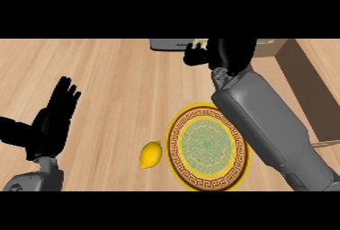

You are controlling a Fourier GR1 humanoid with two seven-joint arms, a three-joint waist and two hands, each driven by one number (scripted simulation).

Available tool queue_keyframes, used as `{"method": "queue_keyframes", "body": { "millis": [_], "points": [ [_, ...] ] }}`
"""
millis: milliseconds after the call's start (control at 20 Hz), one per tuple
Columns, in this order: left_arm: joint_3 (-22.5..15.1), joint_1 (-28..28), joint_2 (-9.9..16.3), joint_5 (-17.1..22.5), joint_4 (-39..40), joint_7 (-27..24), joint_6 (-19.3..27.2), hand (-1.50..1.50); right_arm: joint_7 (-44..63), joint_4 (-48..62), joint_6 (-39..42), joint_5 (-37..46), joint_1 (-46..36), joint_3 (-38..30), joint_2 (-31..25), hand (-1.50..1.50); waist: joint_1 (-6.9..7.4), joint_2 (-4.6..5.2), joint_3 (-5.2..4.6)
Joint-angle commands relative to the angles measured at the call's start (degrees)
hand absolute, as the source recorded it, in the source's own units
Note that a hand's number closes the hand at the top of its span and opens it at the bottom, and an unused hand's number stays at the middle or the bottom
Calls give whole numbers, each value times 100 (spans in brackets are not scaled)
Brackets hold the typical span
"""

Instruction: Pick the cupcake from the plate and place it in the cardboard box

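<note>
The patterned plate (206, 148) with a yellow rim lies on the wooden counter with nothing on it. My right hand (229, 53) is at the far edge of the view, its fingers (194, 56) curled round the cupcake (198, 43), of which only a pale yellow top shows. The hand and cupcake are just left of the brown cardboard box (309, 85), which runs along the right side. My left hand (54, 117) rests open at the left, fingers up.
A yellow lemon (150, 155) lies on the counter just left of the plate. A grey object (166, 44) sits at the far edge, right beside the held cupcake. My right forearm (266, 126) crosses over the plate's right rim.
</note>
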Motion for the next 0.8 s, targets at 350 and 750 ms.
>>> {"method": "queue_keyframes", "body": {
  "millis": [350, 750],
  "points": [
    [-56, 30, -17, -43, -27, -54, -72, 0, -1094, 1283, -108, 201, 245, -863, -864, 150, 84, 30, 0],
    [-114, -69, 17, -80, -129, 121, -70, 0, -1640, 2505, 939, -107, 698, -962, -1122, 150, 169, 69, 0]
  ]
}}
